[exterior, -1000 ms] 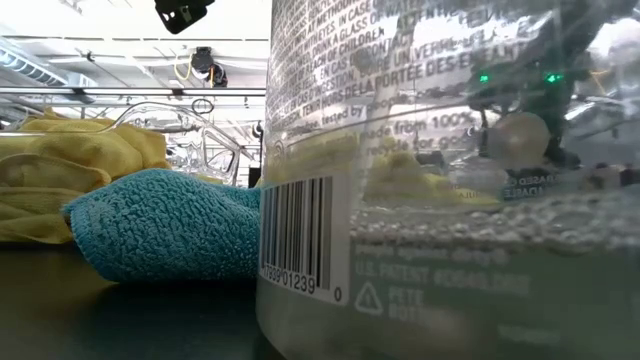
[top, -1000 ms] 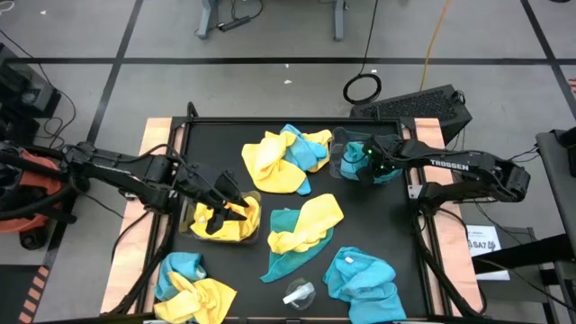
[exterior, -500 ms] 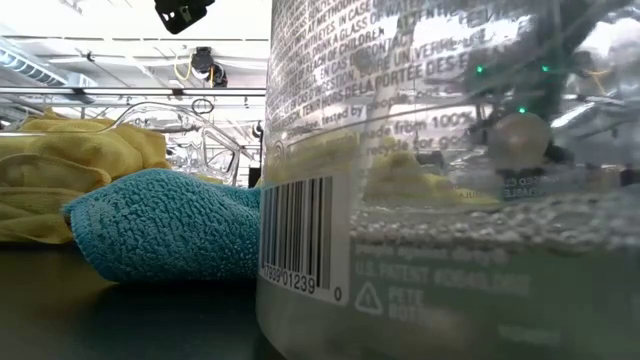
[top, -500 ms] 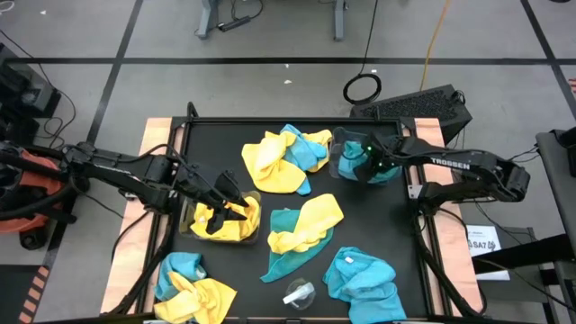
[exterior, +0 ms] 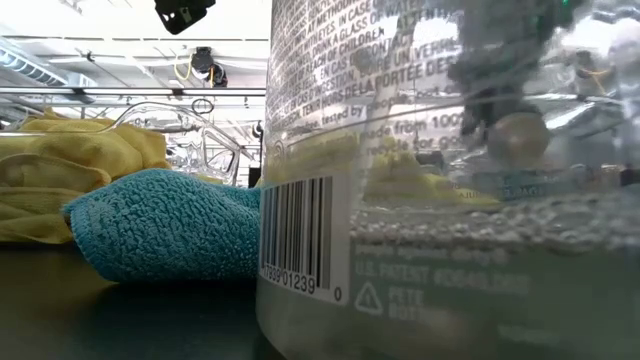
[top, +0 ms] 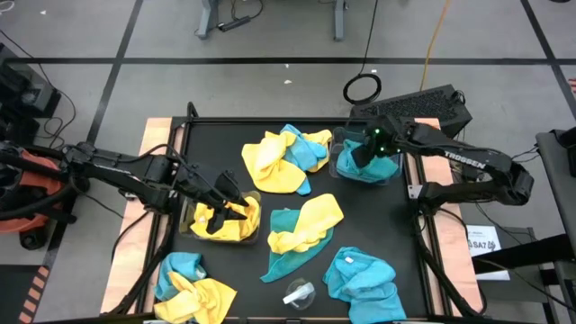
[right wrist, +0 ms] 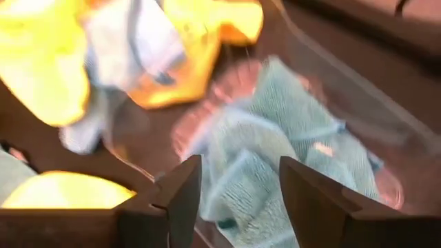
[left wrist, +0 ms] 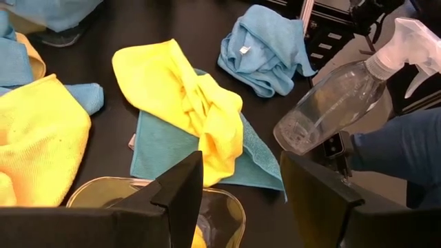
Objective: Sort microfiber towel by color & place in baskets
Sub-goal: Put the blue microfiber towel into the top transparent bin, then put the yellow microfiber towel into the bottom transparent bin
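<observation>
Right gripper sits over the far-right clear basket, fingers spread apart with nothing between them, a teal towel lying bunched inside the basket below. Left gripper hangs over the near-left basket holding yellow towels, fingers open, gripping nothing. Remaining towels: mixed yellow/teal heap left of the far-right basket, yellow-on-teal pair nearer and left of it, teal pile toward the near edge of the tabletop, another mixed pile near-left. Towels look light, floppy, grippy pile; best pinched at a raised fold or ridge, topmost layer only, since overlapping colours will likely drag together.
</observation>
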Action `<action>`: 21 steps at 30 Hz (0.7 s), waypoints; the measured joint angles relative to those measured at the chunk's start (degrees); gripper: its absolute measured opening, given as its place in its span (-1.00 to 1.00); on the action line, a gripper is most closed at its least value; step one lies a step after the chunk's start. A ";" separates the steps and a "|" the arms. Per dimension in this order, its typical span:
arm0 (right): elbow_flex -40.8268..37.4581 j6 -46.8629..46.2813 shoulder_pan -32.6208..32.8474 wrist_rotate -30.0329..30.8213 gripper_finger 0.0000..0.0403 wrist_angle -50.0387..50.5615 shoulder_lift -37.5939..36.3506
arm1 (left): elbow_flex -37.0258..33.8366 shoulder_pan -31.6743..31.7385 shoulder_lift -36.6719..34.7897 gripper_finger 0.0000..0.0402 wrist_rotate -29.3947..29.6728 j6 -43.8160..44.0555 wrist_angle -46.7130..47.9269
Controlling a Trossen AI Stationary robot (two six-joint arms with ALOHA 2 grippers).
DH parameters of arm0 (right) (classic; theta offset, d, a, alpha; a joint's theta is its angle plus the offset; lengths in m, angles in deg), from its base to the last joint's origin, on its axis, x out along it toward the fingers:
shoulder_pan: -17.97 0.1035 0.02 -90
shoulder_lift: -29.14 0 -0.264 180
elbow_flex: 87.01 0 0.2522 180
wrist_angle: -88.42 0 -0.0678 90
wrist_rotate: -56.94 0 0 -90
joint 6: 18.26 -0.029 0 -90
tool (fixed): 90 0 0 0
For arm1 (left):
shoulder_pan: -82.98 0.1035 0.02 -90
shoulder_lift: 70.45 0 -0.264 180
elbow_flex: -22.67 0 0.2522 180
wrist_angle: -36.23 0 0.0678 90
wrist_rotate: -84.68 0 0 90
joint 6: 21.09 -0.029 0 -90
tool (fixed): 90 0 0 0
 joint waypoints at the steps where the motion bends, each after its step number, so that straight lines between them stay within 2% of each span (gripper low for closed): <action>1: 1.00 0.25 0.00 -0.01 -0.06 0.00 -0.36 | 0.00 0.00 0.00 -0.01 0.08 0.00 0.02; 7: 6.65 3.04 2.02 -3.59 -0.06 -0.99 -1.82 | -0.02 0.01 0.00 -0.01 2.81 -0.31 0.13; 16: 9.21 4.82 8.65 -21.44 -0.06 -8.25 -2.16 | -0.02 -0.01 0.00 -0.01 4.59 -1.53 0.17; 21: 9.21 5.26 15.32 -24.20 -0.06 -9.23 -2.16 | -0.02 0.00 0.00 -0.01 4.59 -1.53 0.19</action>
